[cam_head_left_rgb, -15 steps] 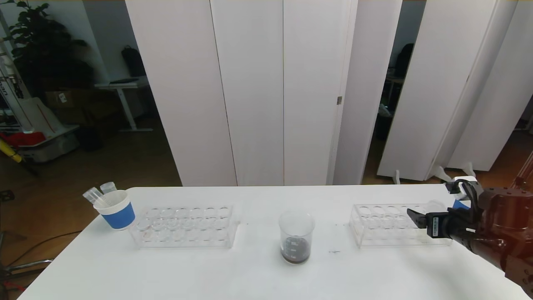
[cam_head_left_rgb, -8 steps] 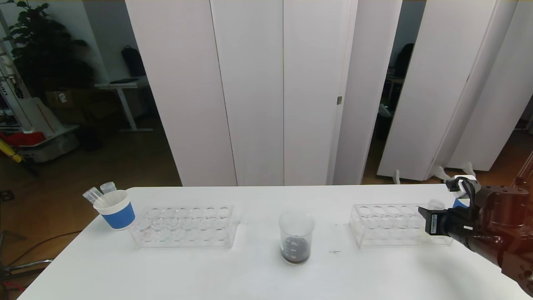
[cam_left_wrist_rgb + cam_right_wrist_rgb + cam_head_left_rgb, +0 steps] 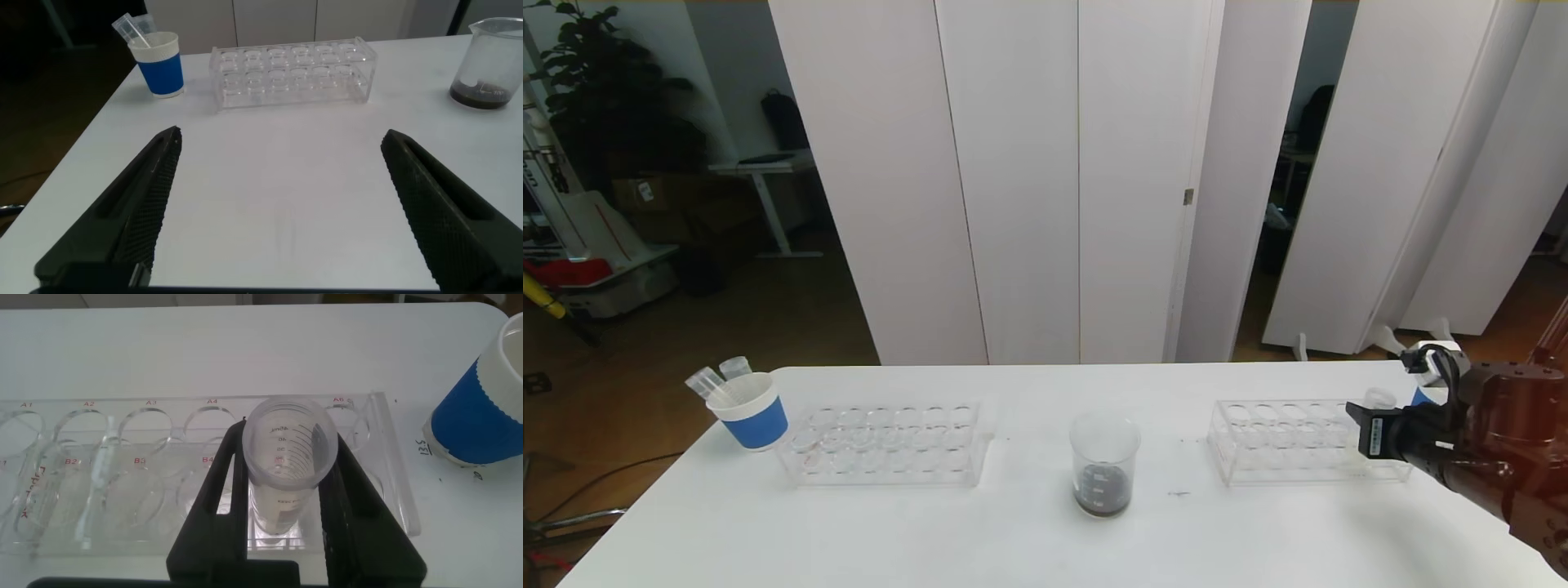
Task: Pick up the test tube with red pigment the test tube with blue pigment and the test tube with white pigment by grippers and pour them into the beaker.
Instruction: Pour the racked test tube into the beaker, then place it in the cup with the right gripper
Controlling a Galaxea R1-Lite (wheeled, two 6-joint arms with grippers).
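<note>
One clear tube (image 3: 288, 461) with a threaded rim and printed graduation marks is standing upright in the rack (image 3: 122, 469) at the right end of the tabletop (image 3: 1013, 531), and I am seeing no obvious colour in it from above, so I cannot tell which pigment it is carrying. My right gripper (image 3: 286, 498) is clenching around that tube, one finger pressing on each side. Red labels on the rack are reading A1, A2 and B3 beside its holes. Just beside the rack, a blue-and-white paper cup (image 3: 490, 400) is sitting. Mid-tabletop, the beaker (image 3: 1103, 464) is standing upright, well apart from the gripper, holding a shallow dark layer at its bottom. My left gripper (image 3: 286, 212) is hovering with fingers spread wide over bare tabletop, near a second rack (image 3: 292, 72) and another cup (image 3: 160, 62).
</note>
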